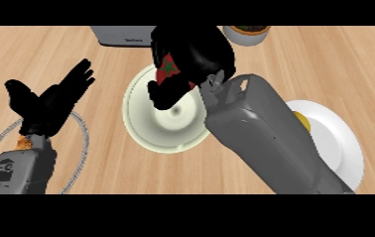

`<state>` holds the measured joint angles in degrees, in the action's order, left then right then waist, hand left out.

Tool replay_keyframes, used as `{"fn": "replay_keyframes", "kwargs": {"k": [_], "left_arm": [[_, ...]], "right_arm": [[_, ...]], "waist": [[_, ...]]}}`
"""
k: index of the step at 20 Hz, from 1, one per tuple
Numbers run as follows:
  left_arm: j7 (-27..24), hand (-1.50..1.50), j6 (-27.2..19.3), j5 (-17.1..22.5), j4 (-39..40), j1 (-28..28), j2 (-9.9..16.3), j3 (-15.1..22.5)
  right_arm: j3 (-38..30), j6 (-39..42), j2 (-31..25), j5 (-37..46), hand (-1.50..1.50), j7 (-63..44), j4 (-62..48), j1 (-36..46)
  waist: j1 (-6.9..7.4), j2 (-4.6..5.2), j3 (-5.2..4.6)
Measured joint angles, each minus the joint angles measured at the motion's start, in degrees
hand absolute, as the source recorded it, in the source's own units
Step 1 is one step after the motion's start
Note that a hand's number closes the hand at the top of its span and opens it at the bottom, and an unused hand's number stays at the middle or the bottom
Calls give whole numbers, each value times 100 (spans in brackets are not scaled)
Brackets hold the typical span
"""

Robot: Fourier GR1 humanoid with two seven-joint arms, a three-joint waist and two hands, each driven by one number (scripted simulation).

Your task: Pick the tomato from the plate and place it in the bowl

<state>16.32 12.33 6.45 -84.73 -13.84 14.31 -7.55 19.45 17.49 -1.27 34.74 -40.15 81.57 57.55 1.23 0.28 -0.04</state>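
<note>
We find the right hand (pixel 192 57) curled round the tomato (pixel 169 68), of which only a red patch with its green stalk-star shows between the black fingers and thumb. The hand sits above the far rim of the bowl (pixel 147 127), a cream, round vessel at the middle of the counter (pixel 307 62); whether the tomato touches the bowl we cannot tell, as the fingers hide its underside. The thumb (pixel 162 94) hangs down over the bowl's inside. The grey right forearm (pixel 271 137) runs from the lower right edge diagonally up and left, crossing the bowl's near right side and covering part of the white plate (pixel 344 147) to the right. On that plate we see a small yellow item (pixel 302 122), mostly hidden by the forearm.

The left hand (pixel 51 99) shows at the left, open, fingers straight and pointing up and right, holding nothing. Its forearm (pixel 26 169) enters from the lower left corner, over a wire ring (pixel 82 147) lying on the counter.

At the far edge stand a grey appliance (pixel 121 35) and a white pot (pixel 247 34).
</note>
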Motion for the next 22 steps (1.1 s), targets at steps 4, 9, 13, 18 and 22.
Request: {"fn": "replay_keyframes", "kwargs": {"k": [4, 9, 13, 18, 22], "left_arm": [[-3, 0, -31, -45, -36, -12, -56, 47], [3, 0, -74, -126, -20, -75, -130, 131], [17, 0, 31, -115, -13, -151, -99, 177], [24, 0, 43, -144, 16, -288, -190, 292], [-2, 0, 16, -203, 48, -369, -282, 388]], "right_arm": [[-13, -631, 78, -36, 150, 664, -1238, 271], [206, -1339, 112, -559, 150, 1398, -2644, 618], [375, -1764, 120, -1109, 150, 1780, -3562, 873], [137, -2140, 125, -2158, -150, 1952, -4218, 894], [197, -2580, 125, -2822, -150, 2386, -4549, 924]], "waist": [[50, 15, 0], [143, 37, -1], [277, 72, -3], [462, 128, -2], [563, 147, -1]]}}
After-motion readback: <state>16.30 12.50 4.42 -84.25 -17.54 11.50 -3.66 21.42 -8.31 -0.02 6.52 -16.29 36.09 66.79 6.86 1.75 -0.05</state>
